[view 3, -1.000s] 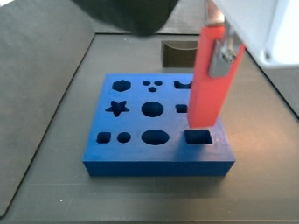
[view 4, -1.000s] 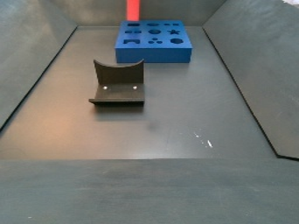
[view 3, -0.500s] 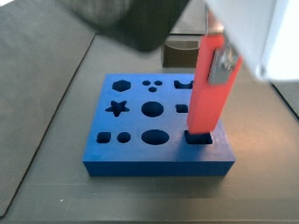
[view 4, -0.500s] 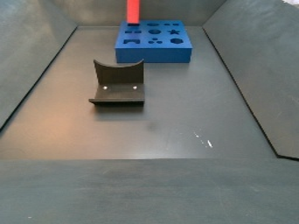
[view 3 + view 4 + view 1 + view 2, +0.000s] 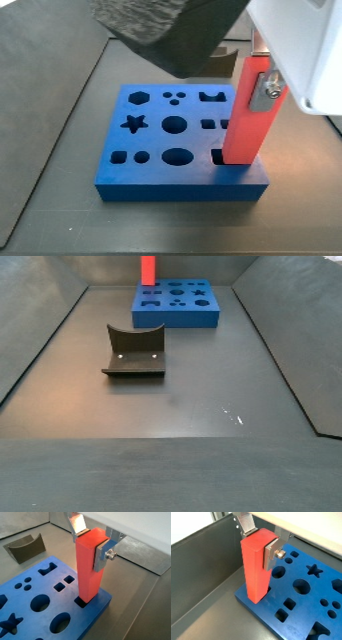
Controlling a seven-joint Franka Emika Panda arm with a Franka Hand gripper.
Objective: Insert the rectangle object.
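My gripper point(image 5: 92, 543) is shut on the upper end of the rectangle object point(image 5: 88, 568), a long red-orange bar held upright. It shows in both wrist views point(image 5: 256, 564) and in both side views point(image 5: 246, 118) point(image 5: 148, 270). The bar's lower end sits just above and a little to one side of the rectangular hole at a corner of the blue block point(image 5: 158, 150) point(image 5: 27, 607) point(image 5: 304, 609) point(image 5: 178, 304). The silver fingers point(image 5: 102, 555) clamp the bar's two opposite sides. The hole itself is mostly hidden by the bar.
The blue block has several other shaped holes: star, hexagon, circles, oval, squares. The dark fixture point(image 5: 135, 351) point(image 5: 25, 547) stands on the grey floor in front of the block. Grey tray walls point(image 5: 201, 547) run close beside the block.
The gripper has lowered the bar down and sideways. Its lower end, above the hole a second ago, now stands just above and a little to one side of the rectangular hole.
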